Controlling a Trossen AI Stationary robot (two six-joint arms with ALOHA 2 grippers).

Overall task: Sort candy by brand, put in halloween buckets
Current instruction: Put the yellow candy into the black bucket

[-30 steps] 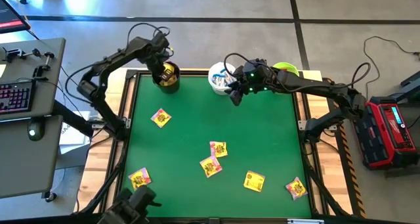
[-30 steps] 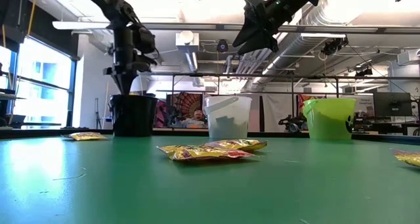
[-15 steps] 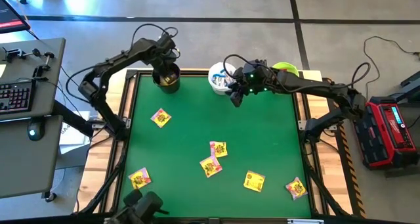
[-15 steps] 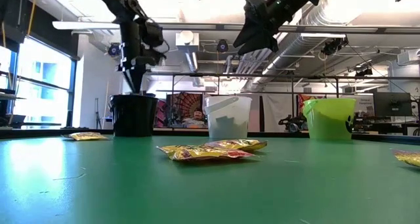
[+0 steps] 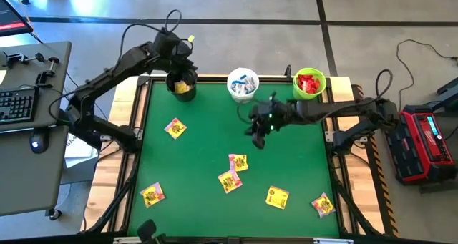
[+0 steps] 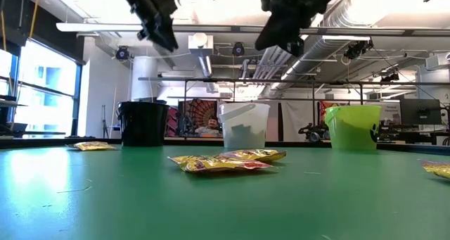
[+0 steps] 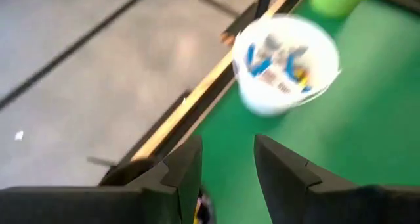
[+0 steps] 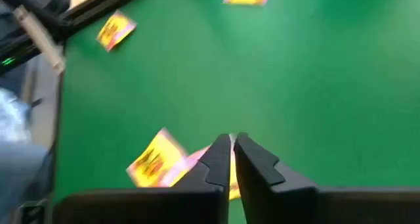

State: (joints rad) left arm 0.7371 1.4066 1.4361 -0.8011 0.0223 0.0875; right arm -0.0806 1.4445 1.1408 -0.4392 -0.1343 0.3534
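Candy inside the white bucket shows only from above; left gripper spread, right gripper pressed together, empty.

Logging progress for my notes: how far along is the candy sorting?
Done: white-and-blue packets in the white bucket, red ones in the green bucket, some yellow in the black bucket. In hand: nothing visible; the right pincer is shut and empty. Left: six yellow packets on the table.
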